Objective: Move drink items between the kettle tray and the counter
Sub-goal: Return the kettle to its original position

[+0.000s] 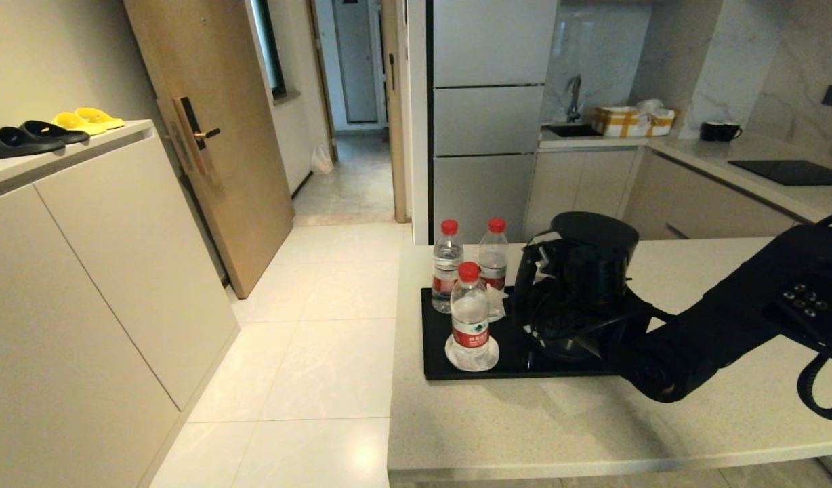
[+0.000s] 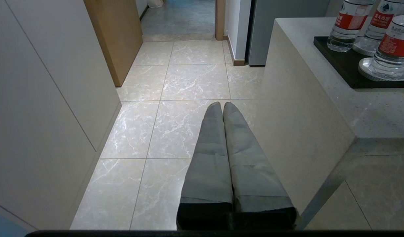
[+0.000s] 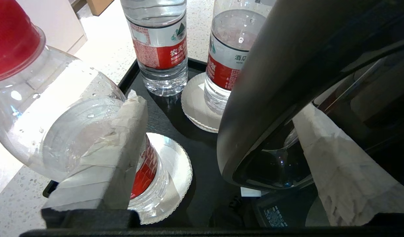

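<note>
The right gripper (image 3: 218,148) reaches in from the right over the counter (image 1: 524,420) to the kettle (image 1: 592,271), which stands upright on its base at the right end of the tray (image 1: 436,369). Seen from the right wrist, its taped fingers (image 3: 340,164) stand apart, one on either side of the kettle's loop handle (image 3: 254,108), which faces left toward the bottles; no squeeze on it is visible. The handle's long axis runs up and down, so a grip, by this reading, depends on the fingers meeting across it from left and right.

Three bottles stand upright on the tray's left half: the near bottle (image 1: 470,318) on a saucer (image 1: 489,356), two more (image 1: 447,264) (image 1: 494,254) behind it, one also on a saucer (image 3: 195,105). The near bottle sits just beside the outer finger and could be knocked.

The left gripper (image 2: 221,108) hangs parked off the counter's left edge above the floor, fingers pressed together, empty. The right arm is plainly the nearer.
</note>
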`<state>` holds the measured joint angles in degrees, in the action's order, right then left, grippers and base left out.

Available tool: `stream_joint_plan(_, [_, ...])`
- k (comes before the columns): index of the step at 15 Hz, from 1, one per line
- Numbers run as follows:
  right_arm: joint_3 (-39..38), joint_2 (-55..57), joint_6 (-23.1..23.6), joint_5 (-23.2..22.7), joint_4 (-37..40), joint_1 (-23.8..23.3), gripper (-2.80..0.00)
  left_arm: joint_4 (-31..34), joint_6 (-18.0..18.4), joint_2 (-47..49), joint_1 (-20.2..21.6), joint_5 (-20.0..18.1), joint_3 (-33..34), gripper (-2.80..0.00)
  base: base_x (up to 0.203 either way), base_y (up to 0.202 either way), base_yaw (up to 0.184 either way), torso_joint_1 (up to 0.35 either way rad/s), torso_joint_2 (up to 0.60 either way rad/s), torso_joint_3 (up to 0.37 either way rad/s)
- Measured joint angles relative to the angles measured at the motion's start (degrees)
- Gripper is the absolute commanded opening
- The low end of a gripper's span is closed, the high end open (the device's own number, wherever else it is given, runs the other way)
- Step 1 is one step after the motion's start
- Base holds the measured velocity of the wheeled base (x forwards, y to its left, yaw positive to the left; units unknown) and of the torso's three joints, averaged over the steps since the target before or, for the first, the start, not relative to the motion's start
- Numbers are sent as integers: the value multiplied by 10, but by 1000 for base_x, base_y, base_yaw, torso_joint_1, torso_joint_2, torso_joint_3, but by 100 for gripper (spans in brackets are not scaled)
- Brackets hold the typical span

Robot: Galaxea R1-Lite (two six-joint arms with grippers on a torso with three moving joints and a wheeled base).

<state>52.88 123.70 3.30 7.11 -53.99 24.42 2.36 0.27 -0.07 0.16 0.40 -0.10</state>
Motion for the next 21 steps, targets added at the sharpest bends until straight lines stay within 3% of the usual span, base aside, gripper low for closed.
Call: stream_joint_plan(21, [-7, 30, -13, -24, -8, -3, 0, 0, 0, 0, 0, 0, 0, -280, 0, 0, 0, 0, 0, 0])
